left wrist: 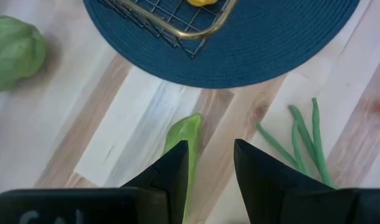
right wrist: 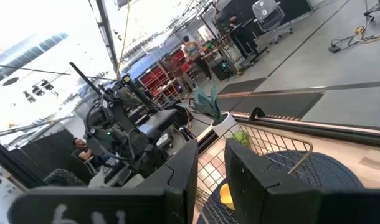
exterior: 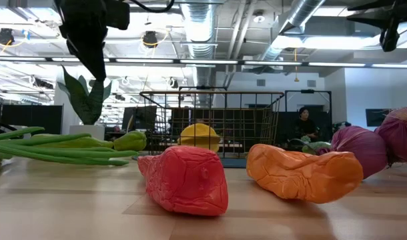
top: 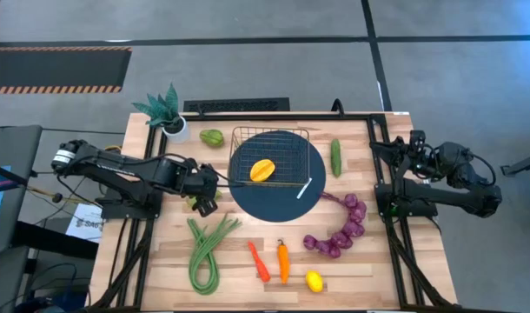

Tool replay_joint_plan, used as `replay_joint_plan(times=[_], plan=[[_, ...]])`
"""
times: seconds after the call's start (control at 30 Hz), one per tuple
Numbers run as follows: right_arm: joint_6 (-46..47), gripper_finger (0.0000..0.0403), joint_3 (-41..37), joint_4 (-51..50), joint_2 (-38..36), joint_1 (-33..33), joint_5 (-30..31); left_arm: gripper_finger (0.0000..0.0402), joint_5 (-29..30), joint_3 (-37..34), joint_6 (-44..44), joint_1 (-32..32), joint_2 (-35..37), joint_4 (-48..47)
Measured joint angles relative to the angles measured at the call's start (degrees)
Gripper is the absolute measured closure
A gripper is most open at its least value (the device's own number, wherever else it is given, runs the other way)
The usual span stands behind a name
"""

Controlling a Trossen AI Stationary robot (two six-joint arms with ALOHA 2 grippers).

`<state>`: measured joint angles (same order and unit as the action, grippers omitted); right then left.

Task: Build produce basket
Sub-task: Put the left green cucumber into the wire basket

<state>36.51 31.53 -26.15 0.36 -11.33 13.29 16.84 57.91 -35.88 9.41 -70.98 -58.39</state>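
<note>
The wire basket [top: 269, 143] stands on the dark blue round mat [top: 248, 202] and holds a yellow-orange fruit [top: 262, 169]. My left gripper [top: 205, 203] is open and hovers above the table just left of the mat. In the left wrist view [left wrist: 212, 155] a small light green piece [left wrist: 187, 132] lies on the wood beneath one finger. On the table lie the long green beans [top: 204, 248], a red pepper [top: 259, 261], an orange pepper [top: 283, 261], the lemon [top: 314, 281], the purple onion string [top: 341, 230], the cucumber [top: 336, 157] and a green fruit [top: 212, 137]. My right gripper [top: 394, 149] waits at the right edge, with a narrow gap between its fingers [right wrist: 212, 158].
A spiky green plant in a white pot [top: 167, 113] stands at the far left corner. A small white strip [top: 305, 188] lies on the mat's right part. In the low view the red pepper [exterior: 187, 177] and the orange pepper [exterior: 303, 173] lie nearest, in front of the basket [exterior: 210, 123].
</note>
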Motion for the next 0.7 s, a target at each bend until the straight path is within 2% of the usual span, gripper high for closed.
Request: replay_joint_plan(times=[0.33,0.47,0.7], plan=[[-0.11,0.03,0.0,-0.07,0.0,0.0,0.07,0.0287,-0.35,0.04,0.81,0.0,0.0,0.09],[-0.09,0.03,0.0,-0.05,0.0,0.0,0.07,0.0287,-3.83,0.07,-2.78,-0.33,-0.48,0.09],[-0.09,0.03,0.0,-0.04,-0.02,0.0,-0.08,0.0287,-9.23,0.07,0.45,-0.52,-5.22,0.68]])
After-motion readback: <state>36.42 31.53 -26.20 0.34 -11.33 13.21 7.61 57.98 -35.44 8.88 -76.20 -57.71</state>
